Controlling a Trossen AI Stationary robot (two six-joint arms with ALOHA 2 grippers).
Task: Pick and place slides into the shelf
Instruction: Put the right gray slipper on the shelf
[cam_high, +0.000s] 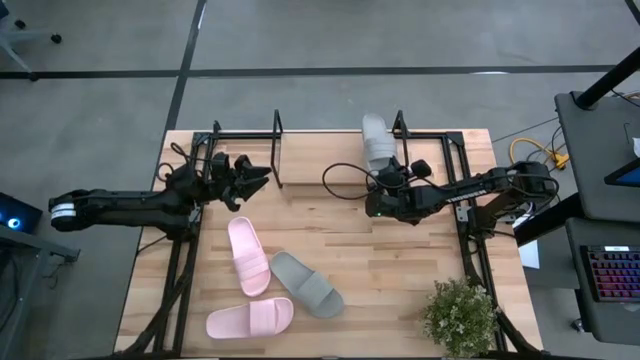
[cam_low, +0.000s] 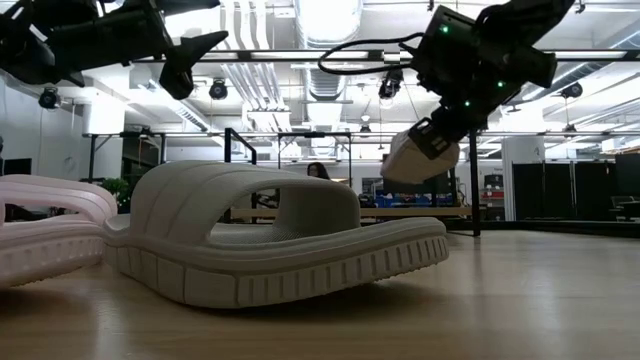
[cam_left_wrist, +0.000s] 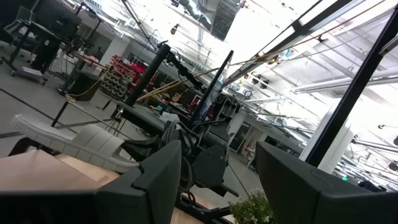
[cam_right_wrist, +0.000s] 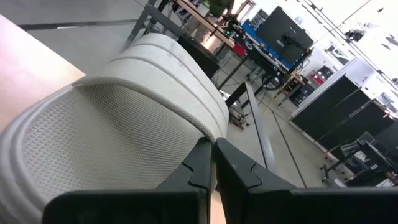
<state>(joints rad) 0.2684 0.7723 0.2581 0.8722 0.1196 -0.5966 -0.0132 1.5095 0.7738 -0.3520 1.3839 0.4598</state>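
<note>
Carrying a grey slide (cam_high: 377, 141) by its toe edge, my right pincer (cam_high: 385, 183) is pinched tight on the foam so the heel leads over the shelf (cam_high: 300, 150) at the table's far side. My left pincer (cam_high: 243, 178) hangs wide and empty nearby. Two pink slides (cam_high: 248, 255) and the other grey (cam_high: 307, 284) lie on the table.

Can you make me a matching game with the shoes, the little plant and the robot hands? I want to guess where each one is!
Things:
1. grey slide in the right gripper
2. two pink slides
3. plant
4. left gripper

Places or states:
A. near right corner of the table
B. open, holding nothing, over the table's far left
C. lying on the table, near left
D. lifted at the shelf, far edge

Pairs: 1-D, 2-C, 3-A, 4-B
</note>
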